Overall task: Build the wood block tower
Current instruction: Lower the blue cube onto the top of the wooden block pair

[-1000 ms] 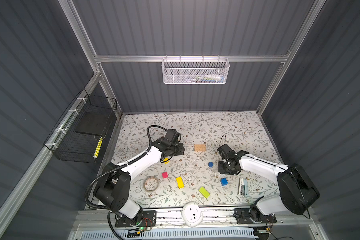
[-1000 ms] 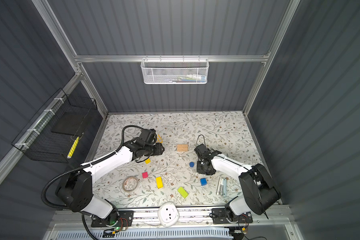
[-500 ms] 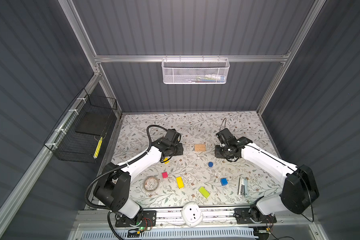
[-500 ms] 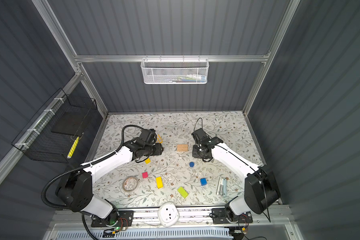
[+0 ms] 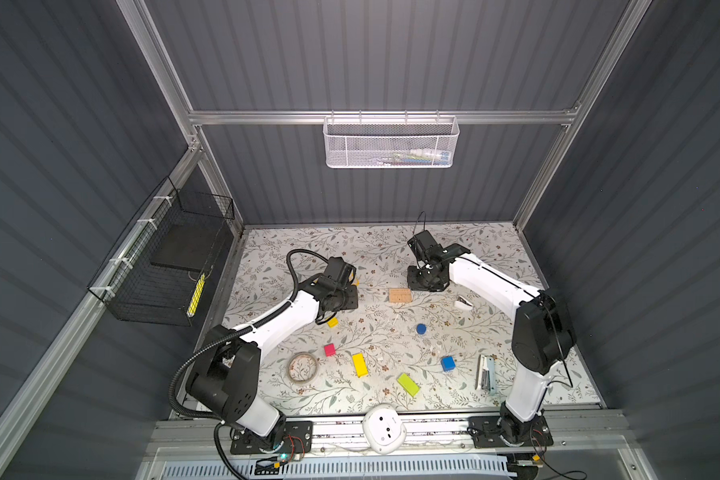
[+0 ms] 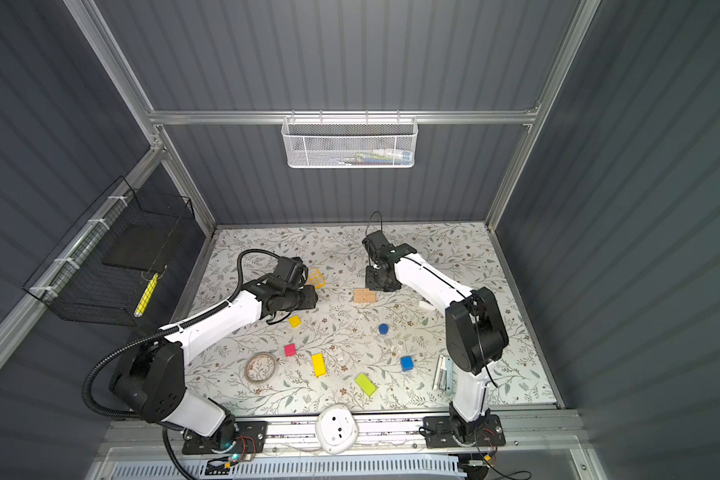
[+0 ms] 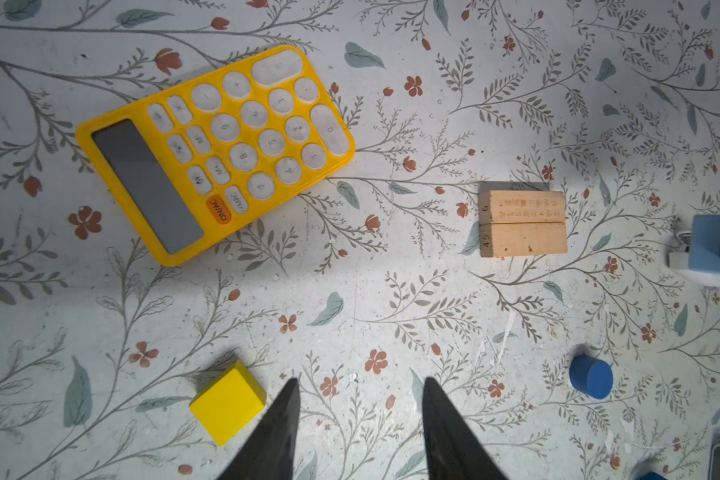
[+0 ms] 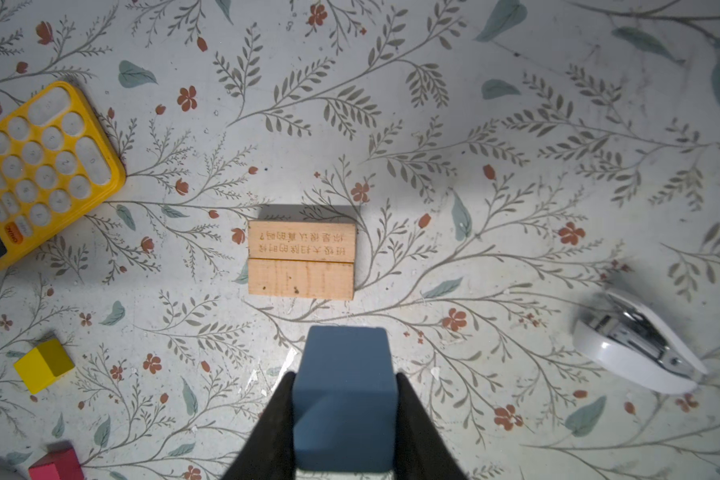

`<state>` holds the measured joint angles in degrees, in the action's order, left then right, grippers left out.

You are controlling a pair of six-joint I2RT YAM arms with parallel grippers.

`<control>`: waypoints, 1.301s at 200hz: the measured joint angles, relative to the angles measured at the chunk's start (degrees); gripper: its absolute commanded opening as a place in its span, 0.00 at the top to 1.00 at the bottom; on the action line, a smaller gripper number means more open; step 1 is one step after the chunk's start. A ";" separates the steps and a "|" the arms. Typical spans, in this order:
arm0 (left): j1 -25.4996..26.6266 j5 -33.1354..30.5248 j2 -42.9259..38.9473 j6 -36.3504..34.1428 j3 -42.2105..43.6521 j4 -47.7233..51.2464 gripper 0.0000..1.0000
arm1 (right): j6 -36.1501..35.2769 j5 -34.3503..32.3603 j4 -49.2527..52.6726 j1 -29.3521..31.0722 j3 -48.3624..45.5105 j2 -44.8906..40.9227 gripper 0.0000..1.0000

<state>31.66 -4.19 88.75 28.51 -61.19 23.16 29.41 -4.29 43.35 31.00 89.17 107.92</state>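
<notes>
the right gripper is clamped on the light-blue cube, holding it just beside the two tan bars. the bars lie flat and touching near the middle of the table. the left gripper hangs parted and empty next to the yellow cube.

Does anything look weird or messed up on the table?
Nothing looks broken or spilled. The odd ones out are the yellow calculator and the tape roll, lying among the blocks though they aren't blocks.
</notes>
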 measured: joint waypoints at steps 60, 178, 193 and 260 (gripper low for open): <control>-0.68 0.04 0.00 -0.57 0.11 0.15 0.52 | -0.48 1.11 0.96 1.57 6.71 8.11 1.00; -1.01 0.11 0.00 -0.96 0.20 0.17 0.52 | -1.01 1.09 1.57 1.62 7.23 12.04 1.00; -1.01 0.13 0.00 -0.96 0.20 0.17 0.52 | -0.98 1.03 1.44 1.60 7.23 12.63 1.00; -1.01 0.31 0.70 -0.96 0.20 0.17 0.52 | -0.81 0.48 0.76 1.49 7.23 12.92 1.00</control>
<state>30.65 -3.88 89.45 27.55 -60.99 23.33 28.60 -3.81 44.12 32.49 96.40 120.84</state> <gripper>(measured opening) 0.483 0.330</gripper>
